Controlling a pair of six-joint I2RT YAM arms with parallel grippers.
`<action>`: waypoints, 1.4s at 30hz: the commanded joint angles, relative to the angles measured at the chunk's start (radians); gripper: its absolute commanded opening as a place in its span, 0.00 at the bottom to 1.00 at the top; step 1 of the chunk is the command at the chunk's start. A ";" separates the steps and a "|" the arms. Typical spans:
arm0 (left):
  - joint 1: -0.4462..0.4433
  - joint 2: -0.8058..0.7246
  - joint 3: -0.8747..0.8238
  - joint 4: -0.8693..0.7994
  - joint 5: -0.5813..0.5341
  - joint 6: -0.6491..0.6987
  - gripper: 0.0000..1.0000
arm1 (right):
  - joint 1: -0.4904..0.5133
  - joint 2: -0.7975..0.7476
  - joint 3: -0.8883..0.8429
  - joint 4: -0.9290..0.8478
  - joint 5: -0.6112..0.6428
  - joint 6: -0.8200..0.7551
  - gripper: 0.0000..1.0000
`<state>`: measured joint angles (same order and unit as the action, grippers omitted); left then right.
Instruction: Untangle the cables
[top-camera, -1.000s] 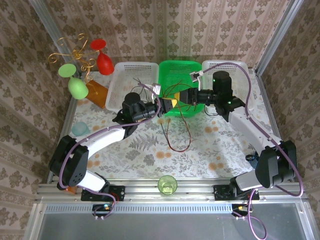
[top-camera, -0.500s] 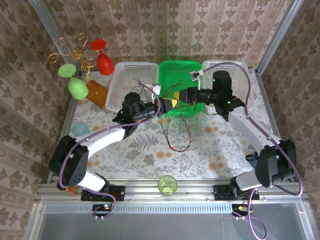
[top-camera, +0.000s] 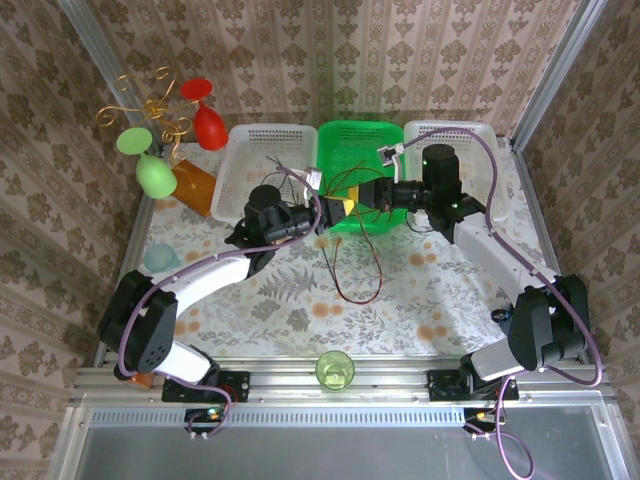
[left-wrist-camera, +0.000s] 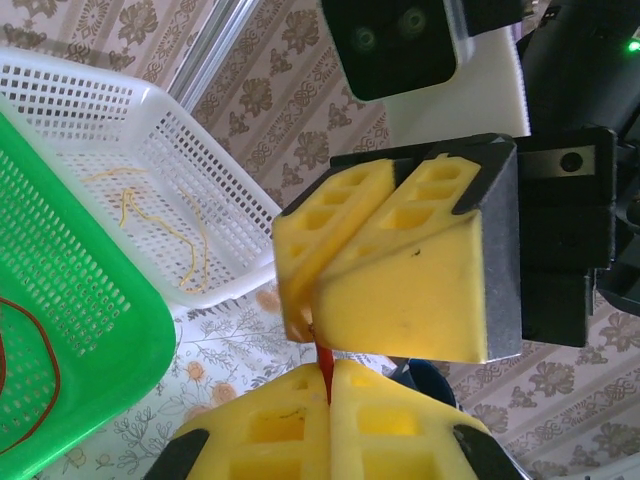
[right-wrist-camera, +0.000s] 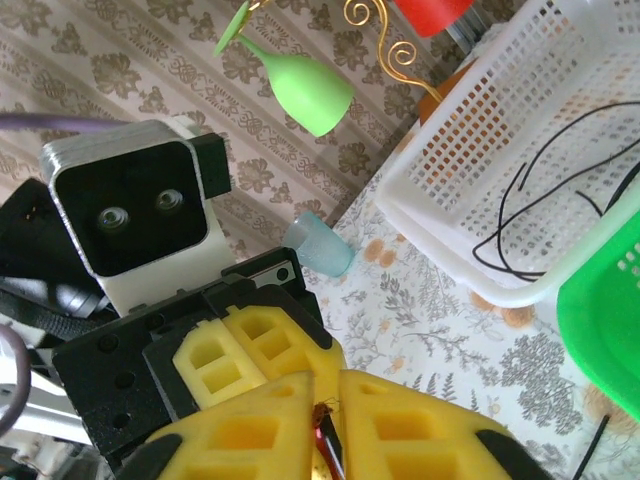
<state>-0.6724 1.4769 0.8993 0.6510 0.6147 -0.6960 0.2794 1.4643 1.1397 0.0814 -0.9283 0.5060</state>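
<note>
Both arms are working one strand right now, in what looks like the pull-apart step. The left gripper (top-camera: 334, 208) and right gripper (top-camera: 364, 194) are meeting nose to nose over the near rim of the green basket (top-camera: 360, 124), at about 12 o'clock from the table's middle.

In the left wrist view, the left pads are pressing fully together on a red cable (left-wrist-camera: 326, 360). The right gripper's wedges are sitting just at 12 o'clock of them, still closing. The right wrist view confirms it: that pair is closing on the same red cable, with a small gap between the pads.

From the pinch, the rest of the strand is hanging toward 6 o'clock and lying in a loose loop on the tablecloth. More red is curling inside the green basket.

Black strands (top-camera: 278, 160) are lying in the white basket (top-camera: 262, 130) at 9 o'clock of the green one. Yellow strands (left-wrist-camera: 190, 250) are lying in the white one at 3 o'clock.

Next, I judge, the two grips need to draw apart, one holding firm while the other slides or tugs. It needs to be slow, since a wire this thin could slip out or drag its neighbours along.
</note>
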 joint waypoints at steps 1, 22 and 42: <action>0.010 -0.020 0.029 0.038 0.022 -0.010 0.00 | -0.006 0.004 -0.017 0.012 0.004 -0.010 0.06; 0.028 -0.058 -0.004 0.004 -0.034 0.011 0.00 | -0.068 -0.055 -0.069 0.033 0.062 0.002 0.00; -0.008 -0.413 0.070 -0.612 -0.657 0.475 0.00 | -0.126 -0.475 -0.135 -0.196 0.593 -0.141 0.00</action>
<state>-0.6762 1.1130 0.9363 0.1387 0.1192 -0.3271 0.1596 1.0332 1.0054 -0.0479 -0.4717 0.4191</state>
